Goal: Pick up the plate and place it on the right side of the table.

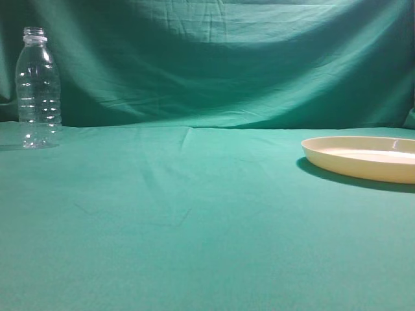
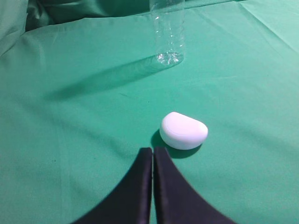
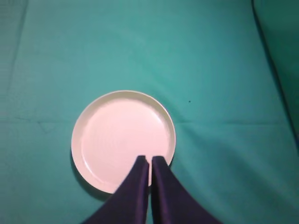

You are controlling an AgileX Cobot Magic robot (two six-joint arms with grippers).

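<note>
Right gripper (image 3: 149, 161): we see it clenched, empty, above the plate's near rim.
Left gripper (image 2: 153, 154): clenched, empty.
Plate (image 1: 363, 157): at the table's (image 1: 194, 220) right edge.
Bottle (image 1: 37, 89): upright, far-left corner.

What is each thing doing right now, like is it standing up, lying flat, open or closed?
plate: lying flat on the table, empty, not held
bottle: standing upright, no cap on, looks empty
small white object: resting on the cloth, untouched
left tool: shut, holding nothing
right tool: shut, above the plate's near rim, holding nothing
</note>
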